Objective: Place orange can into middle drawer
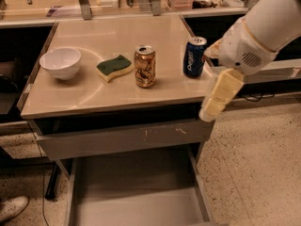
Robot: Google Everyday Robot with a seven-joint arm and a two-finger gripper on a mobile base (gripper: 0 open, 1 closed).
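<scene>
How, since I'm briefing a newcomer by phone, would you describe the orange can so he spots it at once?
On the beige tabletop, above the open middle drawer, stand two cans. The orange can is beside the green sponge: orange-gold, not blue like the Pepsi can near the gripper at the table's right edge.

Cream tool right of orange can

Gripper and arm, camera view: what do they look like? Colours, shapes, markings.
The gripper, beside the table's front corner, is pale cream-yellow, built of blocky, flat-faced segments. The arm is a rounded white shell with a thin yellowish seam band and a small oval grille of dark holes. No cables or lettering visible.
</scene>
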